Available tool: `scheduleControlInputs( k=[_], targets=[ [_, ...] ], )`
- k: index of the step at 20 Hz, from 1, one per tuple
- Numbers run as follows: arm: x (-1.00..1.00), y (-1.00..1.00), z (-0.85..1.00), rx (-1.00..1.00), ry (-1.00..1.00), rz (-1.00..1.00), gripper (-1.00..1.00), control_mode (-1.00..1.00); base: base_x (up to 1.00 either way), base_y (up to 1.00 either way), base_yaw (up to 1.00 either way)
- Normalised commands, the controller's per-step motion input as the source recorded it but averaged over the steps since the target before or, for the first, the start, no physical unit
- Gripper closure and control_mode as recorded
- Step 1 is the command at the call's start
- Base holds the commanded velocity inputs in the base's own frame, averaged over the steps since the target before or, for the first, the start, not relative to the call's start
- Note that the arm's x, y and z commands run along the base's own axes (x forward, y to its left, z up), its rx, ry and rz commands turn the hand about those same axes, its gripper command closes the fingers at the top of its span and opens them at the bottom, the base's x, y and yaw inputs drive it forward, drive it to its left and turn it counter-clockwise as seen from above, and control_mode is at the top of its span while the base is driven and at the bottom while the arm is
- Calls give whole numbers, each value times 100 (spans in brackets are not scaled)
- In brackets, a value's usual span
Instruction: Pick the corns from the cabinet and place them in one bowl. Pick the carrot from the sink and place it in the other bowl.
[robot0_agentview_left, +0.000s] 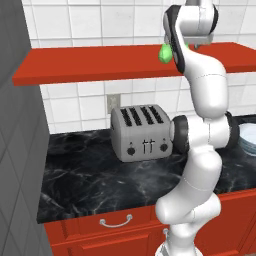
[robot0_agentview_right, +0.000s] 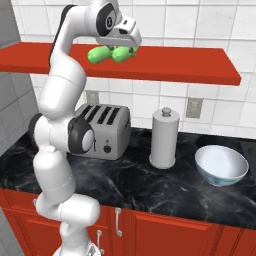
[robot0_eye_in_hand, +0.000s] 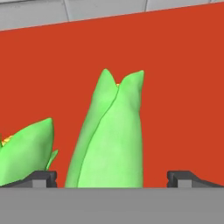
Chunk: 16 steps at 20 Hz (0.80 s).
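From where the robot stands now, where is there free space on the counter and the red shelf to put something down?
The counter is bare in front of the toaster and paper towel holder, and left of the toaster. The shelf is free right of the corns. It is crowded where the open gripper straddles one corn.

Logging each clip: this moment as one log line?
phase: reaching | claw: open, straddling corn | second corn: beside | shelf | pale bowl: empty
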Motion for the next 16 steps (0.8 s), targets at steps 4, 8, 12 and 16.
scheduleControlInputs(
  k=[4,8,12,16],
  targets=[
    [0,0,-11,0,-1,0,-100,-100,0,0,0],
    [0,0,-28,0,0,0,-100,-100,0,0,0],
    [0,0,-1,0,0,0,-100,-100,0,0,0],
    [0,0,0,0,0,0,100,-100,0,0,0]
  ],
)
